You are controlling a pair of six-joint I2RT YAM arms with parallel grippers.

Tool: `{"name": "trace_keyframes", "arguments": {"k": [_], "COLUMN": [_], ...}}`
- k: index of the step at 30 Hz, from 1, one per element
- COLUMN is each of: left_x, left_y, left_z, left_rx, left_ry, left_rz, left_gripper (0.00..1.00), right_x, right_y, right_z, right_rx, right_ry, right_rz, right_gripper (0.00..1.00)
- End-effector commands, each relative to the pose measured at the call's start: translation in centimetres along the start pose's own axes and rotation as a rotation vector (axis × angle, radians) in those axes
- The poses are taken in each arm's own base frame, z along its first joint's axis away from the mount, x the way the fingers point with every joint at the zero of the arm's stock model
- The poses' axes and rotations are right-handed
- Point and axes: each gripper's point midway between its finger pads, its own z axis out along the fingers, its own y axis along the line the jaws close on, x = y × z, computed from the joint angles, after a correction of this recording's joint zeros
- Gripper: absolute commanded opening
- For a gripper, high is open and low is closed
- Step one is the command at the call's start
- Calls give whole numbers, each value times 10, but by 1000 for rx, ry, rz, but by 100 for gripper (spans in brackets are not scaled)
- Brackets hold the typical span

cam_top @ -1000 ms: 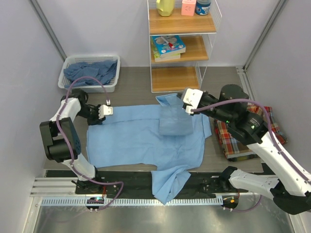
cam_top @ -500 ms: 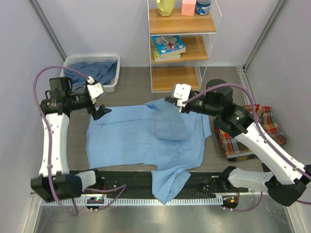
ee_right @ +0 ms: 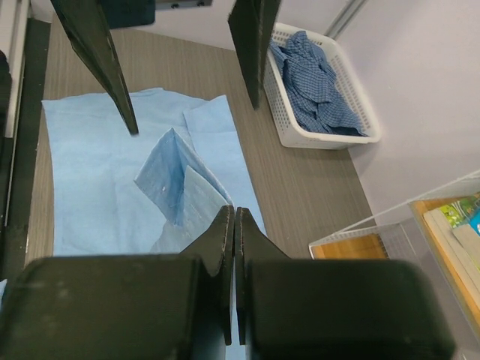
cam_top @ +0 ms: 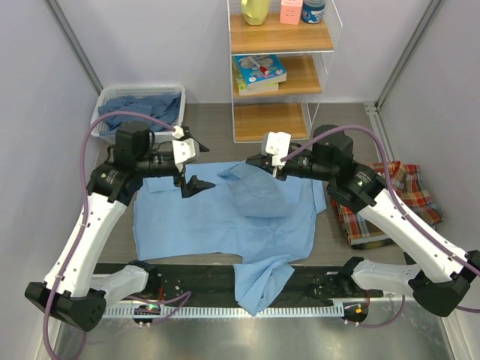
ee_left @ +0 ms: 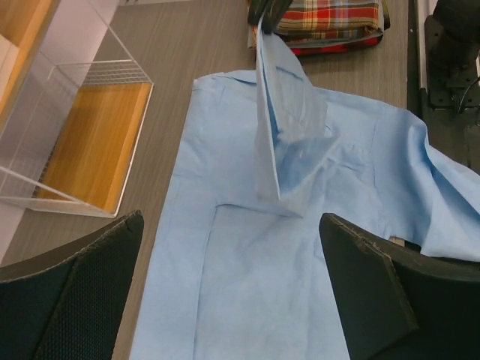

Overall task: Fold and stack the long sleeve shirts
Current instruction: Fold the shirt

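A plain light blue long sleeve shirt (cam_top: 210,221) lies spread flat mid-table, one sleeve (cam_top: 259,285) drooping over the near edge. My right gripper (cam_top: 252,161) is shut on a fold of it, and that cloth flap (ee_left: 289,127) hangs lifted above the shirt body. My left gripper (cam_top: 198,165) hovers open above the shirt's left half (ee_left: 247,285), holding nothing. A folded plaid shirt (cam_top: 382,202) rests at the right. Darker blue shirts (cam_top: 139,111) fill the basket.
The white basket (cam_top: 171,135) stands at the back left. A wire-and-wood shelf unit (cam_top: 279,120) with books and bottles is at the back centre, close behind the shirt's far edge. A black rail (cam_top: 187,277) runs along the near edge.
My left gripper opened, let go of the shirt's left edge, and rose and swung right over the shirt. The right gripper carried the lifted fold leftward.
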Motion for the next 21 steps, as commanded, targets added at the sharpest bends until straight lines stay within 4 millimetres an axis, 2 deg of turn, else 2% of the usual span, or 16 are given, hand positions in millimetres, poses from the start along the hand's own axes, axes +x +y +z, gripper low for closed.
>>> {"name": "trace_keyframes", "arguments": {"k": [1,3,6,7,10,15,17,19,20,21], "left_x": [-30,-28,-29,-29,-29,-28,-27,-28,-27,-18], "left_y": [1,-4,-7,-10,-24,-50,-55,-68,-75,-93], "left_z": [24,32,42,45,49,54,57,54,51,43], "left_rx": [-38,-27,-30,-11,46,135,145,204,239,313], "left_ry": [-62,-55,-68,-72,-85,-85,-73,-71,-68,-39], "left_rz": [23,10,-4,-10,-34,-64,-78,-99,-65,-87], "left_gripper": [100,99,87,76,56,47,25,0,0,0], "right_x": [-18,-20,-22,-20,-20,-24,-27,-28,-28,-30], "right_y": [10,16,24,25,27,24,26,26,22,18], "right_z": [6,7,9,9,9,10,10,10,9,6], "right_rx": [-31,-44,-62,-60,-61,-46,-54,-50,-25,3], "right_ry": [-67,-71,-77,-74,-72,-84,-94,-95,-86,-85], "right_rz": [-20,-25,-29,-25,-25,-31,-33,-30,-19,5], "right_gripper": [1,1,1,1,1,1,1,1,22,38]}}
